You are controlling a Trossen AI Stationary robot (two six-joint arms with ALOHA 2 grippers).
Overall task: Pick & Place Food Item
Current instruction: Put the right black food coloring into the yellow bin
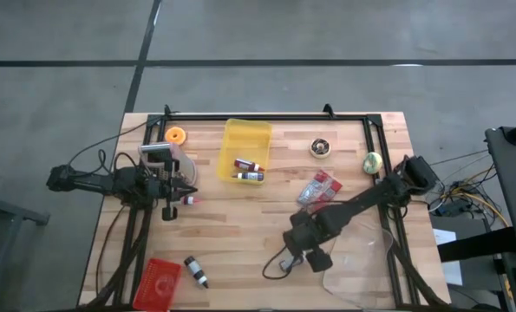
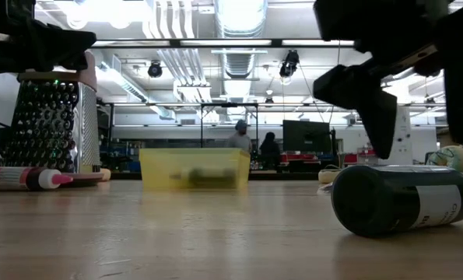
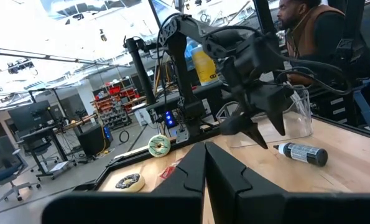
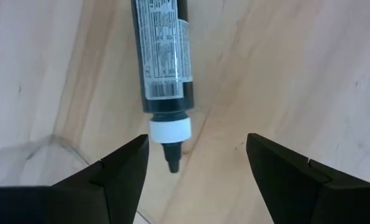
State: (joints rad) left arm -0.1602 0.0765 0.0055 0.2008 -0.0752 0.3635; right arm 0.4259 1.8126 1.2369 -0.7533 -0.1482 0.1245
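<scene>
the dark bottle [image 4: 161, 59] lies flat on the table [image 1: 240, 225] near its front edge, directly under the right gripper [image 4: 197, 165], its long axis running lengthwise through the gap between the fingers, white nozzle toward the wrist. the right gripper hangs wide open, holding nothing. the left gripper [image 3: 203, 168], shut and empty, waits well apart by the grater [image 1: 158, 156].

From above, my own right arm hides the dark squeeze bottle with the white nozzle [image 4: 163, 68]; its base runs off the wrist picture's edge. Inside the yellow plastic bin [image 2: 194, 169], the low view shows only a blurred dark shape.
</scene>
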